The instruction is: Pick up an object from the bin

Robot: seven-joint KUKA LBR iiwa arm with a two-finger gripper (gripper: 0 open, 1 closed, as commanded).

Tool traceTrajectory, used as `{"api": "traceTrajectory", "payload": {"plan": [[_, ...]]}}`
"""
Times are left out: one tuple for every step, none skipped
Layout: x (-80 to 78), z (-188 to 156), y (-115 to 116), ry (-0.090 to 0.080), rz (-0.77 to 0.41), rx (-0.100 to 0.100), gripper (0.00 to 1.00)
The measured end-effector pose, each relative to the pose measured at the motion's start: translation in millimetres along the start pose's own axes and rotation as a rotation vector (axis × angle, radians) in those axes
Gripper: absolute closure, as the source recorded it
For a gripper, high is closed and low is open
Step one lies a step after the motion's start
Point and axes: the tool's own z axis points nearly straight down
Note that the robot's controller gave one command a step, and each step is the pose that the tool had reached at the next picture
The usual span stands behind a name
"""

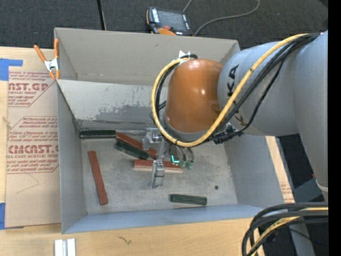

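My gripper hangs low over the middle of the bin floor, below the orange wrist cover. It is right at a flat red-brown stick that lies crosswise beneath it. Just behind lies a small pile made of a dark green stick and another red-brown stick, crossed over each other. Nothing shows as held.
A long red-brown stick lies lengthwise near the left wall. A dark green stick rests by the front wall. Another dark stick lies along the foot of the back wall. The arm covers the bin's right rear.
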Motion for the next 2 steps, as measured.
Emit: {"api": "traceTrajectory", "payload": {"plan": [[-2.0,-3.9,-0.6,-0.008,0.001,-0.001,1.0],[-2.0,-3.9,-0.7,-0.008,0.001,-0.001,0.0]]}}
